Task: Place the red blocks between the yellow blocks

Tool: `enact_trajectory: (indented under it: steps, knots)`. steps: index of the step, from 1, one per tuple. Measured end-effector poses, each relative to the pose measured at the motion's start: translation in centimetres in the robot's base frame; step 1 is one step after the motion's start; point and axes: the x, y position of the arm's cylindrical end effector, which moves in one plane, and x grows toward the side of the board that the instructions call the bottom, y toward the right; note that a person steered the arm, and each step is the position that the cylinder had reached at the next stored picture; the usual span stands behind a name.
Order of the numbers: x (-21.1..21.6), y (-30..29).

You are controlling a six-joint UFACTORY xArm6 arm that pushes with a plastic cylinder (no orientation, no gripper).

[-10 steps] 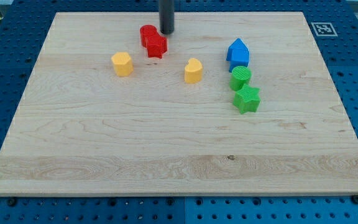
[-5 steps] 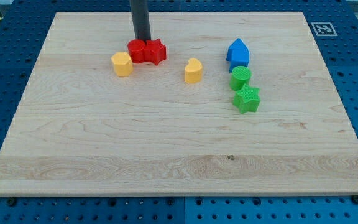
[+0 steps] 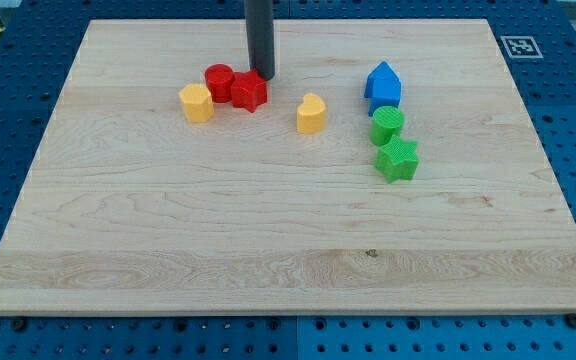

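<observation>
My tip [image 3: 262, 76] is set down on the board just at the upper right edge of the red star block [image 3: 250, 91], touching it or very nearly so; no gripper is fitted, so nothing is clasped and the rod can only push. The red star block is pressed against the red cylinder block [image 3: 219, 81] on its left, and the pair is seen lying between the yellow blocks but crowded toward the view's left: the red cylinder block sits just beside the yellow hexagonal block [image 3: 196, 102], while a wider gap is left before the yellow heart-shaped block [image 3: 311, 113]. Both reds also lie slightly nearer the view's top than the line joining the yellows. The red blocks are judged to be light, stiff plastic pieces that slide readily on the smooth wooden board [image 3: 268, 240] and may spin if struck off-centre; the star's points are likely to make it turn, and the cylinder's round side may let it slip away around the tip. Contact is therefore best made on the middle of a flat or broad side, from the view's top, so that the pair is carried down between the yellows. Well apart on the view's right, a blue triangular block [image 3: 383, 84], a blue cube block, a green cylinder block [image 3: 387, 124] and a green star block [image 3: 397, 158] are lined up.
</observation>
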Motion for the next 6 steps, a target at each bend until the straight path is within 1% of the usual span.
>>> enact_trajectory:
  steps: [1, 3, 5, 6]
  knots:
    - [0.0, 0.0]
    - [0.4, -4.0]
    - [4.5, -0.6]
    - [5.7, 0.6]
